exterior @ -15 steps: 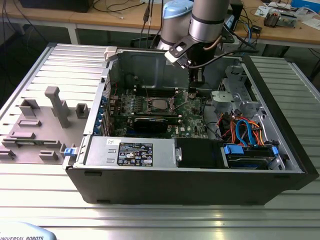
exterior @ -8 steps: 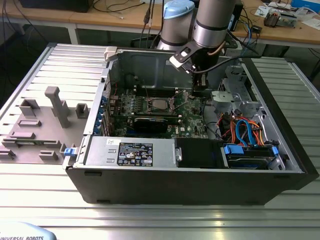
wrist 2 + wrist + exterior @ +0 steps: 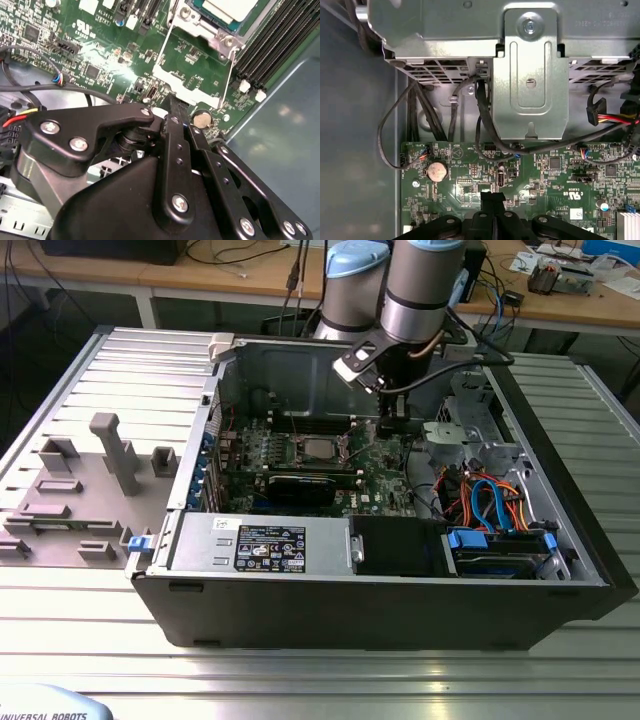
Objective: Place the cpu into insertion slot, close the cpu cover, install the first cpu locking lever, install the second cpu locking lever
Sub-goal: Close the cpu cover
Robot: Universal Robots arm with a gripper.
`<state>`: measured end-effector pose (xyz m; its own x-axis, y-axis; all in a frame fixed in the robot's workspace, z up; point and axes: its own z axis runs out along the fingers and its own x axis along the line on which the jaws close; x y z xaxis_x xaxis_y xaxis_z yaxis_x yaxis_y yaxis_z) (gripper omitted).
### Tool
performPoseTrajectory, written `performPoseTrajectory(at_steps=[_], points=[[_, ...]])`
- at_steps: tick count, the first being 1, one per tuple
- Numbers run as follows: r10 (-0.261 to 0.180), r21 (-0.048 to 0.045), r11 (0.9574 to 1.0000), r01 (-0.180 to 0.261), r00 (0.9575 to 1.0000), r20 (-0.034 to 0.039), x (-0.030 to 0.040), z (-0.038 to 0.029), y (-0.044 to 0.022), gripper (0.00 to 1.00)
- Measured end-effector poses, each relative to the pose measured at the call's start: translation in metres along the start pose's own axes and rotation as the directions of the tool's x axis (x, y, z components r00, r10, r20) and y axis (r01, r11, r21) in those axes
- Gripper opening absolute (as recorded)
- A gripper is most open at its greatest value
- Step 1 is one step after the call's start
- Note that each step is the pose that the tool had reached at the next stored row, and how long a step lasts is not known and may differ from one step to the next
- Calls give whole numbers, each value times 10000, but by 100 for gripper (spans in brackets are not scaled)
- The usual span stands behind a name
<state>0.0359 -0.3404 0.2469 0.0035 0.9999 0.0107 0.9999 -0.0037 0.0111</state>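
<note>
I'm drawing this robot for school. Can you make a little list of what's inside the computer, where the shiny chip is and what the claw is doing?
place: open computer case on a ribbed metal table
cpu: lying in the insertion slot on the green motherboard
cpu cover: silvery frame beside the chip, swung up open
lever rods: thin wires beside the socket; latched or not, cannot tell
gripper: shut, holding nothing, over the board near the coin battery, apart from the cpu
</note>
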Motion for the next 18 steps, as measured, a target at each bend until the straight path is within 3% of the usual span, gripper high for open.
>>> performPoseTrajectory(at_steps=[3, 18], points=[[0, 11, 10000, 0, 10000, -32, 1, 2, -15, 11], [2, 12, 10000, -2, 10000, -32, 0, 0, -37, 11]])
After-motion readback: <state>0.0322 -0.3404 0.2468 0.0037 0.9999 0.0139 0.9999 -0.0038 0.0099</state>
